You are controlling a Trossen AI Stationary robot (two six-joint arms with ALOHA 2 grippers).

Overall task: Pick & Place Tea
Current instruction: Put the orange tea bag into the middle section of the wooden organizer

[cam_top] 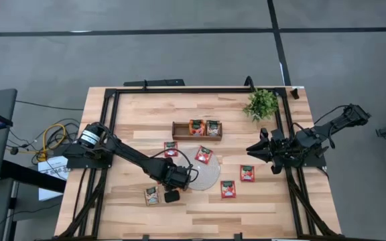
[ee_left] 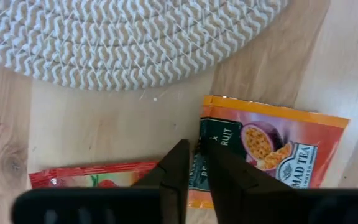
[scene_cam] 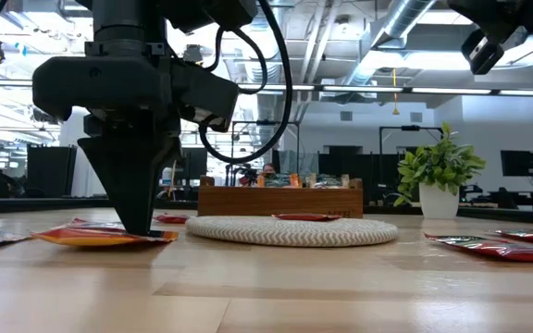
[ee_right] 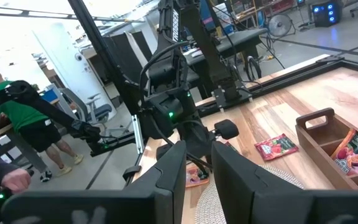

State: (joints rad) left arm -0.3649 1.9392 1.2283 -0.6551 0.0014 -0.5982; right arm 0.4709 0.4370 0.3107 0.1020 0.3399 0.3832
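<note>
My left gripper (ee_left: 195, 149) points down at the table just left of the round woven mat (cam_top: 210, 175), shut on an orange tea sachet (ee_left: 272, 152) that lies flat on the wood; it also shows in the high view (cam_top: 151, 195) and the low view (scene_cam: 91, 238). A red sachet (ee_left: 92, 175) lies close beside it. Other sachets lie on the mat (cam_top: 204, 155), left of it (cam_top: 171, 148) and right of it (cam_top: 228, 189) (cam_top: 247, 173). Two stand in the wooden tray (cam_top: 181, 128). My right gripper (cam_top: 252, 149) waits partly open and empty above the table's right side. My left gripper pinches the orange sachet's edge at its dark green band (ee_left: 211, 134) between its two fingers. The fingers come from above, pointing down, with their tips at the table (scene_cam: 148, 229). The sachet lies flat on the wood, its far end (scene_cam: 49, 237) resting there.
A potted plant (cam_top: 261, 104) stands at the far right. A black frame (cam_top: 179, 90) runs around the table's edges. The tray's left compartment is bare. In the right wrist view a person in a green shirt (ee_right: 23, 118) stands beyond the table.
</note>
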